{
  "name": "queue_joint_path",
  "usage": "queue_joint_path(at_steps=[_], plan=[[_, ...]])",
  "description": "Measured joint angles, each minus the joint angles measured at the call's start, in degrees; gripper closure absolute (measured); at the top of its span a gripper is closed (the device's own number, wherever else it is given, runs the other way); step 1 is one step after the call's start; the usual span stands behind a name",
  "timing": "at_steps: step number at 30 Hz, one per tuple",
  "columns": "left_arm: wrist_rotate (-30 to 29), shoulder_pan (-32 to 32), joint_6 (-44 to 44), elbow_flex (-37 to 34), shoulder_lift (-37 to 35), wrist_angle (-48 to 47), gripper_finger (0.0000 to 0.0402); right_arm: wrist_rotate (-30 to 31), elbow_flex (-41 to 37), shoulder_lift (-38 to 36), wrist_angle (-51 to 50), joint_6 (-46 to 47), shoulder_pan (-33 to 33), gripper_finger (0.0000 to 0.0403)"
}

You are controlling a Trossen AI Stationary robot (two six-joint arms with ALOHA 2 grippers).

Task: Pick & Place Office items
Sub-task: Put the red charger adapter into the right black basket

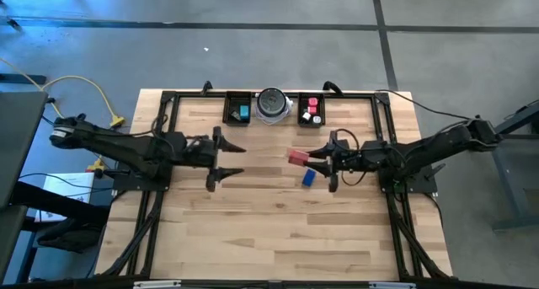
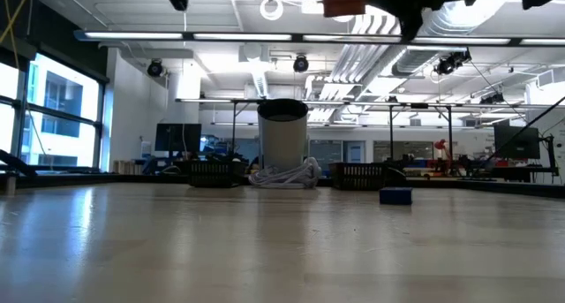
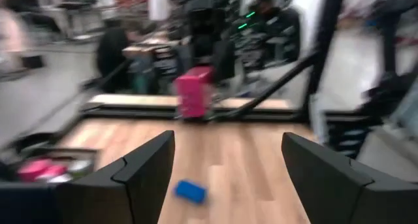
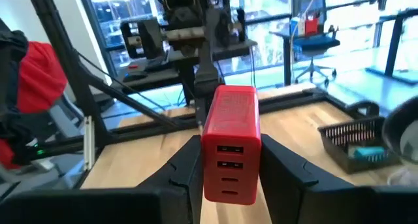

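A red rectangular plastic charger block (image 4: pixel 230 144) is held aloft, pinched at its lower part by the right end effector (image 1: pixel 330 160), right of frame centre. Slippage risked: tall block, small contact. Left end effector (image 1: pixel 227 160) waits wide apart, centre-left. Small blue block (image 1: pixel 309 177) lies on wooden tabletop (image 1: pixel 269 230) below; a drop could strike it.

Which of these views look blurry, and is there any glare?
Left wrist view: smeared throughout, pink block and blue block soft-edged. Right wrist view: sharp on the red block in the right hand, windows blown out. Low view: tabletop reflects ceiling lights.
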Motion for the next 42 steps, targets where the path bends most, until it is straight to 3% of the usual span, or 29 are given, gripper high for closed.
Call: queue_joint_path(at_steps=[3, 15, 24, 31, 37, 42], plan=[[5.4, 2.8, -1.6, -3.4, 1.5, 7.0, 0.0127, 0.1, 0.0, 3.6, 6.3, -2.9, 0.0, 0.0297], [8.3, 7.0, -7.9, -6.8, 8.8, 23.7, 0.0127, 0.9, 0.0, 16.8, 31.8, -14.6, 0.0, 0.0299], [10.0, 7.0, -7.3, -6.8, 9.7, 26.6, 0.0127, -2.6, 0.0, 29.8, 59.0, -21.1, -0.7, 0.0299], [13.8, 7.0, -6.8, -6.7, 16.1, 37.5, 0.0127, -7.1, 4.1, 36.5, 60.7, -20.1, -2.2, 0.0299], [14.0, 6.6, -5.6, -6.7, 20.6, 43.5, 0.0127, -7.8, 7.5, 36.7, 60.6, -23.7, -0.9, 0.0299], [14.0, 5.5, -3.2, -6.7, 20.2, 46.6, 0.0127, -7.5, 7.6, 36.8, 60.6, -23.7, -0.8, 0.0299]])
